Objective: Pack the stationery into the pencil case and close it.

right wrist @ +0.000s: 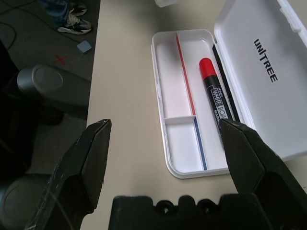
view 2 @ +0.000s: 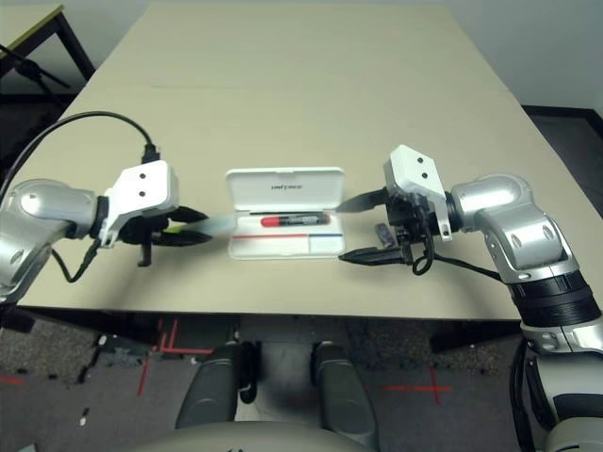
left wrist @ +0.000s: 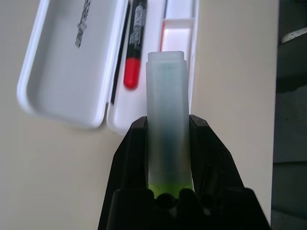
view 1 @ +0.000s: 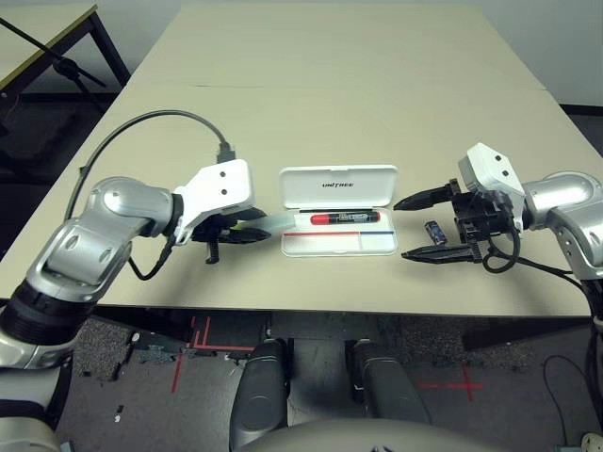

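The white pencil case (view 1: 339, 247) lies open at the table's front centre, its lid (view 1: 339, 186) folded back flat. A red marker (view 1: 344, 217) lies in the tray along the hinge side. My left gripper (view 1: 254, 233) is shut on a light-green-and-white highlighter (left wrist: 165, 76), whose pale cap end points at the case's left end, reaching slightly over it. My right gripper (view 1: 419, 227) stands wide open just right of the case. On the table between its fingers rests a small dark eraser-sized piece (view 1: 433, 231).
The tan table (view 1: 330, 85) stretches far back behind the case. A black cable (view 1: 141, 127) loops over my left arm. Another table's corner (view 1: 47, 33) stands at the far left, and the floor lies below the front edge.
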Controlling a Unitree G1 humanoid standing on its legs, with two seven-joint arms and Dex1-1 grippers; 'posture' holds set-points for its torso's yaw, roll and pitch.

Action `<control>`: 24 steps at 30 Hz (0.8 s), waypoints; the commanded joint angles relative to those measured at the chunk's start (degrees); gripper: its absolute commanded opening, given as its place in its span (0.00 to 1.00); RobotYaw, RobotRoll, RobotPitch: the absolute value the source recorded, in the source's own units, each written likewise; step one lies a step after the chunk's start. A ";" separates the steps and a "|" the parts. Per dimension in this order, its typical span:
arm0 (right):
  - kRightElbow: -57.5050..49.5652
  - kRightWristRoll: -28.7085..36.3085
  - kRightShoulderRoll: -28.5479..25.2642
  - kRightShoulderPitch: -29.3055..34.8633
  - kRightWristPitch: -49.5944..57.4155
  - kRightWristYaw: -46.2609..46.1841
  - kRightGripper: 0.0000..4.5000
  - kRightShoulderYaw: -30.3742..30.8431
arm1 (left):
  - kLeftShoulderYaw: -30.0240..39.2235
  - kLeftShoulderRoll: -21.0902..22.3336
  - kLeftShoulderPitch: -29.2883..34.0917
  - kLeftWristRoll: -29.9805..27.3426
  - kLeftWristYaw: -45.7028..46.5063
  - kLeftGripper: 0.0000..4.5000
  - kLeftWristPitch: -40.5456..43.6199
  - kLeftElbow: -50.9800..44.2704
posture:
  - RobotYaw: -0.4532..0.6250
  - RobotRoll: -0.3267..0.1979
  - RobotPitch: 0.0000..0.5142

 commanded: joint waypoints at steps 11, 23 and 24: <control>0.79 -2.14 -2.65 1.88 -1.43 0.15 1.00 0.24 | -11.11 -13.63 -8.24 6.59 0.25 0.24 -4.62 10.35 | 0.45 0.62 0.24; 0.57 -2.49 -3.44 2.59 -1.71 -0.83 1.00 -0.18 | -14.26 -19.41 -8.98 9.88 -0.57 0.24 -7.56 15.70 | 0.43 0.62 0.22; 0.55 -2.55 -3.49 2.65 -1.77 -0.93 1.00 -0.17 | -14.34 -19.65 -9.05 10.13 -0.62 0.24 -7.94 16.31 | 0.43 0.62 0.22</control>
